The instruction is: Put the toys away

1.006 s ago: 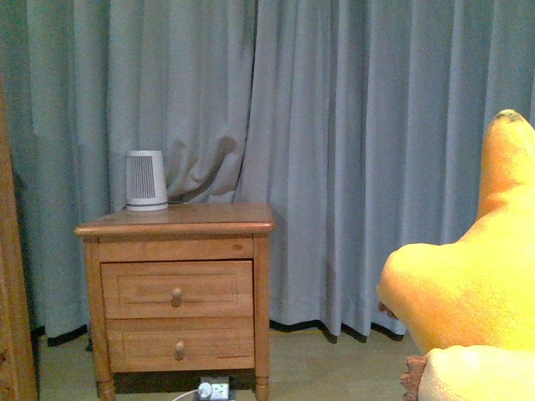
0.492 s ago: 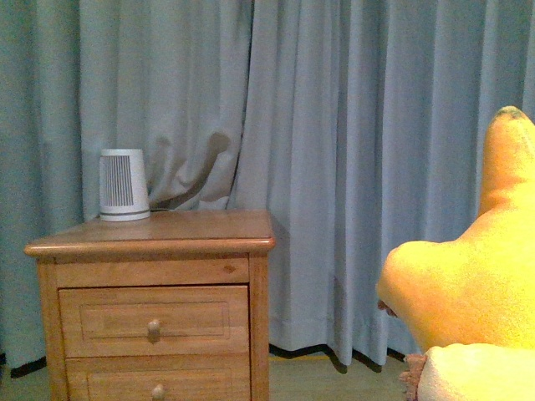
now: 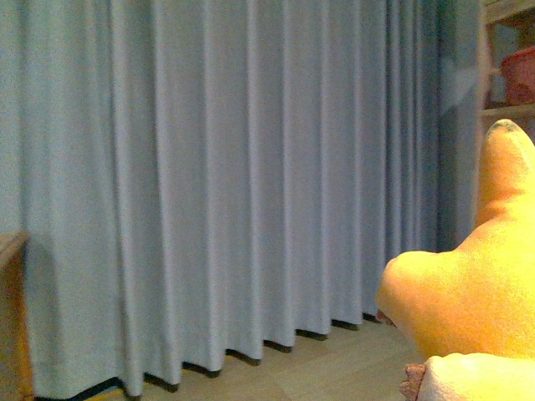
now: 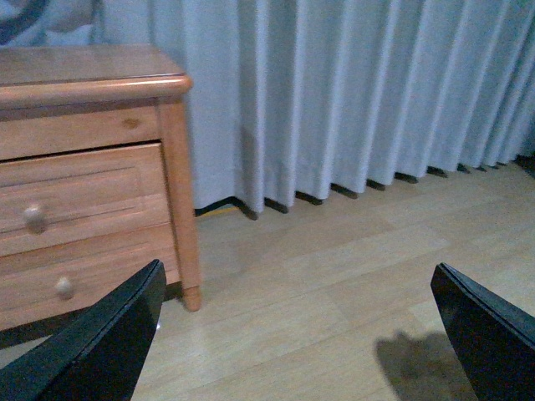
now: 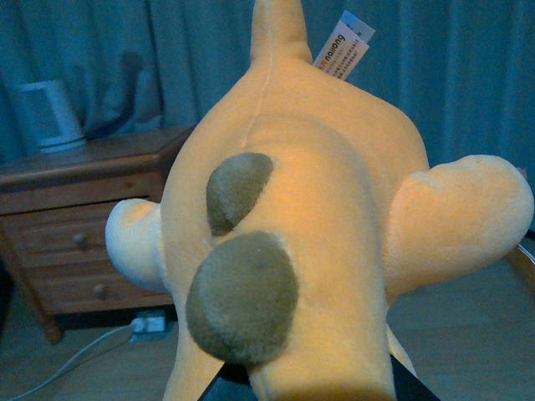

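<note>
I stand on a pale wood-plank floor (image 4: 334,284) in a room closed off by one long blue-grey curtain (image 3: 209,184) that hangs in even folds down to the boards. Against that curtain stands one wooden nightstand (image 4: 92,83) with two drawers, an upper (image 4: 84,192) and a lower (image 4: 92,271). Both are shut, and each carries one round knob. On its top sits one small white ribbed appliance (image 5: 46,113). On the floor under it lies one power strip (image 5: 150,322) with a pale cable (image 5: 75,359) running off it. High at the right of my front view I see wooden shelving (image 3: 506,109) holding one reddish tub (image 3: 518,73); I cannot tell what is in it. My left gripper (image 4: 297,271) hangs low over the floor beside the nightstand, its two dark fingers (image 4: 117,334) spread wide with nothing between them. The one plush toy (image 5: 318,209) is up off the floor on my right side, filling my right wrist view. It is orange-yellow, with two brownish patches, one printed tag (image 5: 343,46), a dark-tipped ear and a paler cream part. My right gripper (image 5: 313,393) carries it. The fingers are buried under the plush, so only dark slivers show, and I cannot see how far they have closed on it.
</note>
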